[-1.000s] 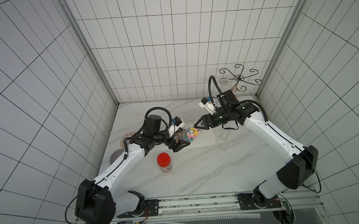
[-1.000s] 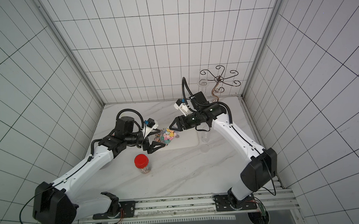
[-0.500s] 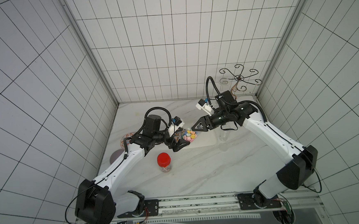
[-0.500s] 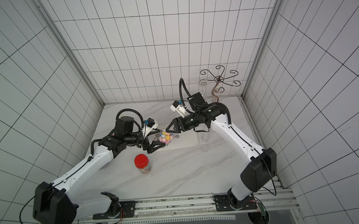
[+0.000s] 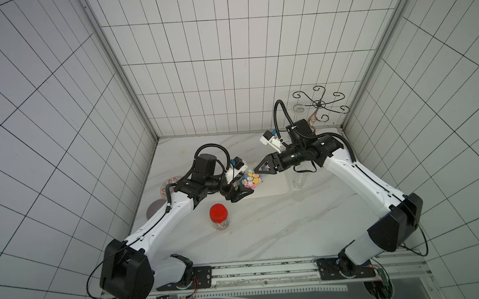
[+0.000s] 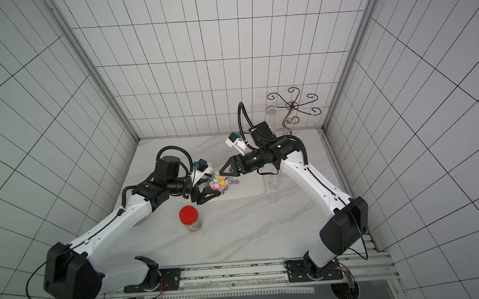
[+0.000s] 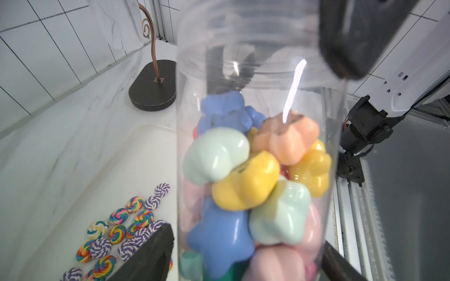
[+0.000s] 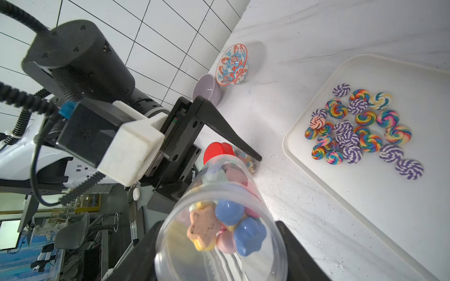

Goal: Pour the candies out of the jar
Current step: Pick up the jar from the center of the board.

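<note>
Top views: left end effector (image 5: 247, 184) is closing around a clear jar (image 5: 251, 180), tilted in the air over the edge of the white tray (image 5: 274, 186) nearest the left arm. Right end effector (image 5: 258, 172) sits at the jar's other end. Bare surface (image 5: 266, 234) in front, w/ a red-lidded jar (image 5: 218, 214) standing there.

Left wrist, close up: pastel candies (image 7: 246, 187), blue, mint, yellow, peach & pink lumps, fill the jar. Swirl candies (image 7: 117, 231) lie loose on the tray.

Right wrist: jar mouth lidless. Right fingers (image 8: 299, 253) flank it; gripping or not, I can't tell.
</note>
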Motion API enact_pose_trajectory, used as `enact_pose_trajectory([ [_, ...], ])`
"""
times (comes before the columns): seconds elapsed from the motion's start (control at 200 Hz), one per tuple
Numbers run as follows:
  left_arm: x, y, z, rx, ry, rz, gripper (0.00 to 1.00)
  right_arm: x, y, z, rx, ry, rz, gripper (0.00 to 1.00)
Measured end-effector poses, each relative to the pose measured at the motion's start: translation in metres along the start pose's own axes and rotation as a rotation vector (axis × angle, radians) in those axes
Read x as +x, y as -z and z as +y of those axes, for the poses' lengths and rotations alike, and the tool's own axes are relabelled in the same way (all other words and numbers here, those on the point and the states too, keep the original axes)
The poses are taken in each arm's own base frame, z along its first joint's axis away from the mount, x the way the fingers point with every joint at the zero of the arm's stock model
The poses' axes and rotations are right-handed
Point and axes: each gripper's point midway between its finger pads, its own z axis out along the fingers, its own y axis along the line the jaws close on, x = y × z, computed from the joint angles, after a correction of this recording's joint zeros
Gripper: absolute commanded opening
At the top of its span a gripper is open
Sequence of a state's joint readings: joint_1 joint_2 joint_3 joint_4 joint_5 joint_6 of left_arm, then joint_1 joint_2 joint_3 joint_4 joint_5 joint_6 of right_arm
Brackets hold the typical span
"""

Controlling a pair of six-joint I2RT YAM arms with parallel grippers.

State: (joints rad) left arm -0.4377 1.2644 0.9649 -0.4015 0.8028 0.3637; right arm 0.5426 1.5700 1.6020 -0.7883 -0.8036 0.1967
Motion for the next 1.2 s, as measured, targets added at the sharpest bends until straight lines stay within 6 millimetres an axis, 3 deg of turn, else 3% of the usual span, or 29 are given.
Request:
enact_pose_trajectory([
  [0.165, 0.0012, 0.0, -0.0008, 0.004, 0.004, 0.004, 0.75, 0.0006, -0.002, -0.002, 0.0, -0.005, 0.006, 0.29],
  [0.265, 0.0012, 0.0001, -0.0015, 0.007, 0.002, 0.004, 0.63, 0.0006, -0.003, -0.0031, 0.0, -0.007, 0.007, 0.31],
  [0.37, 0.0013, -0.0004, -0.0031, 0.013, -0.005, 0.005, 0.6, 0.0006, -0.0034, -0.0035, 0.0, -0.009, 0.008, 0.31],
  [0.435, 0.0015, -0.0005, -0.0034, 0.014, -0.004, 0.006, 0.51, 0.0007, -0.0037, -0.0037, 0.0, -0.01, 0.009, 0.31],
  [0.63, 0.003, -0.0005, -0.0037, 0.014, 0.001, 0.011, 0.47, 0.0011, -0.0054, -0.0048, -0.004, -0.014, 0.014, 0.33],
  [0.995, 0.0014, 0.0016, -0.0029, -0.034, -0.019, 0.024, 0.47, -0.0003, -0.0058, -0.0038, -0.012, 0.001, 0.01, 0.8],
  [1.2, 0.0044, 0.0038, 0.0045, -0.108, -0.028, 0.053, 0.47, -0.0023, -0.0048, -0.0019, -0.016, 0.008, 0.005, 0.9],
])
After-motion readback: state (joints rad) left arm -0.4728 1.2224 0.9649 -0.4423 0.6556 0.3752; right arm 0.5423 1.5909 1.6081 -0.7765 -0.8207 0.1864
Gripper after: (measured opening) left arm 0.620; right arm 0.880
